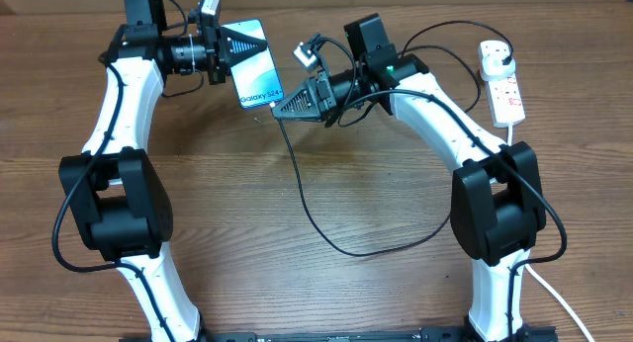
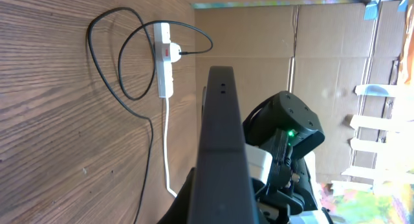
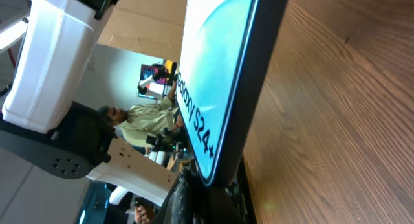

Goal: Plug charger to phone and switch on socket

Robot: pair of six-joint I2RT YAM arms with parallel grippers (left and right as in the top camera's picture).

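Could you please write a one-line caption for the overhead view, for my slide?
Left gripper holds the phone; right gripper, closed on the charger, sits at the phone's end; the socket lies far right.

From here the cable (image 1: 297, 179) vanishes under the right gripper (image 1: 277, 109) at the phone (image 1: 253, 73)'s lower end; its tip is hidden, seated or not. Far right of the phone, the power strip (image 1: 502, 80)'s switches are too small to read.

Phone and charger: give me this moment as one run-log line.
left end effector: shut on phone, raised | right end effector: shut on charger at phone's edge | socket: far right, untouched
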